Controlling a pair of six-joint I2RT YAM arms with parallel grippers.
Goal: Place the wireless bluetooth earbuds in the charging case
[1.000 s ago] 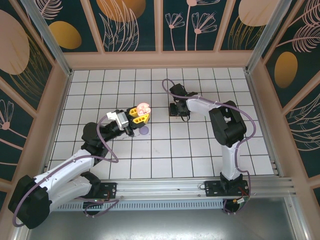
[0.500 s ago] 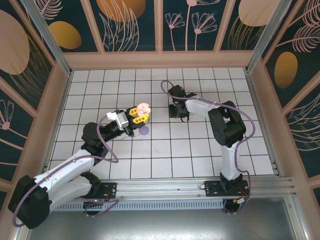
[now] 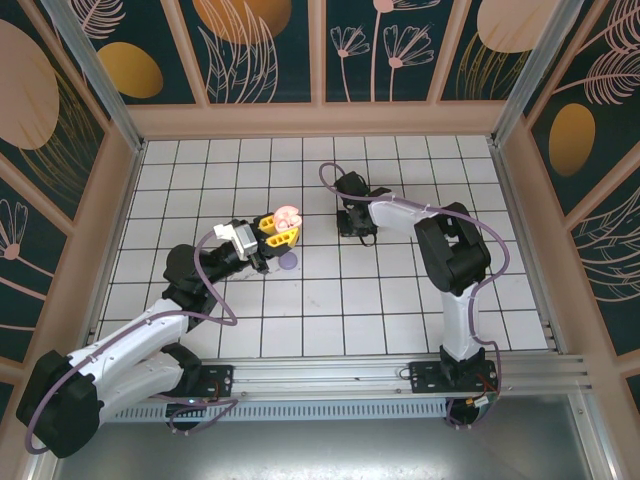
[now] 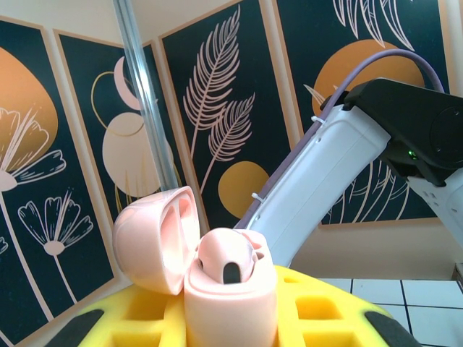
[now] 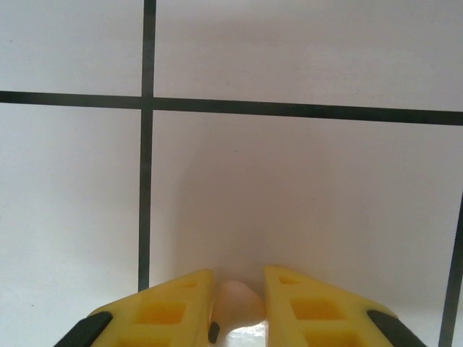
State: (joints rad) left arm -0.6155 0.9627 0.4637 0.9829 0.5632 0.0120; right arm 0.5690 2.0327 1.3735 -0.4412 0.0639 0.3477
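My left gripper [image 3: 277,232] is shut on a pale pink charging case [image 4: 230,303], held upright between its yellow fingers [image 4: 340,318]. The lid [image 4: 155,228] is hinged open to the left. One pale pink earbud [image 4: 224,256] sits in the case's near socket. In the top view the case [image 3: 288,215] hovers left of centre. My right gripper [image 3: 355,222] points down at the tiled floor. In the right wrist view its gripper [image 5: 239,289] has its yellow fingers closed on a second pale pink earbud [image 5: 237,307], just above a white tile.
A small light purple round object [image 3: 288,261] lies on the floor just below my left gripper. The right arm's white link [image 4: 325,181] crosses the left wrist view. Patterned walls [image 3: 320,50] enclose the white tiled floor [image 3: 400,300].
My right gripper has edged slightly left and nearer along the floor. The left gripper and the pink case have stayed still.
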